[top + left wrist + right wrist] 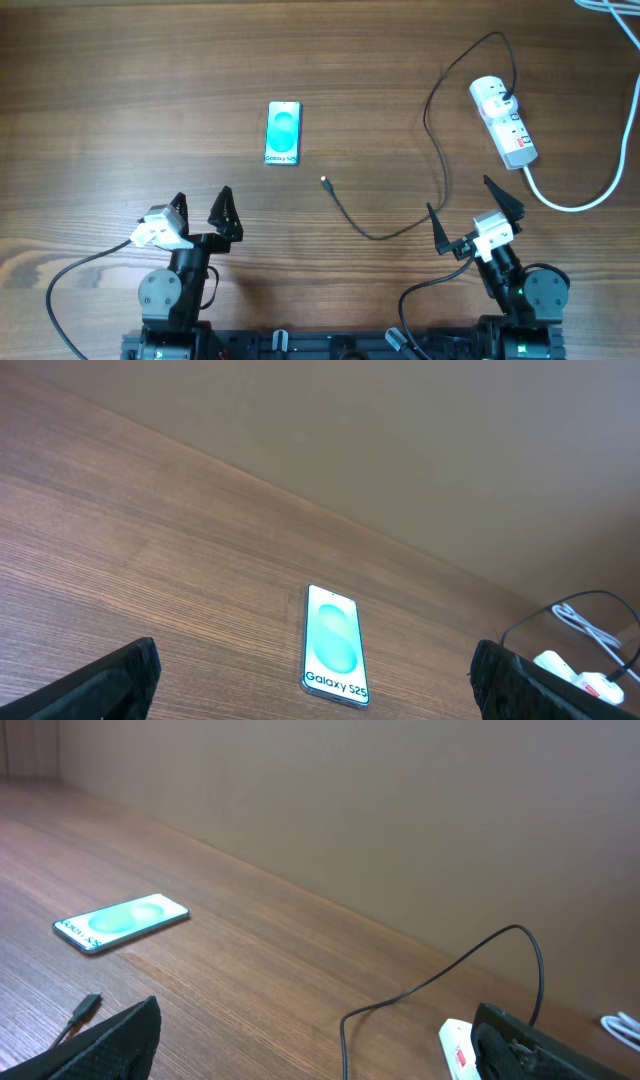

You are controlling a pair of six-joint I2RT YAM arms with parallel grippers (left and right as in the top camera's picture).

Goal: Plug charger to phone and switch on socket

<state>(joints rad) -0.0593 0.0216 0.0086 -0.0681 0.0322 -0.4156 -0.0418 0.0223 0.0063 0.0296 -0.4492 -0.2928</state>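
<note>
A phone (284, 133) lies flat and face up on a wooden desk (100, 100), its teal-green screen lit and its lettered bottom edge turned toward the two robot arms at the near edge. Right of it and a little nearer the arms, apart from the phone, rests the light-tipped connector (324, 181) of the charger (380, 237), whose thin black cable sags toward the arms, then loops back up to the socket (503, 122). That white strip lies at an angle near the desk's right side, with a thick white cord (580, 205) curving away from its grey end. The left end effector (202, 195) hangs with its fingers spread wide and empty, near the phone; the right end effector (458, 193) is equally wide and empty, just beside the cable's bend.
</note>
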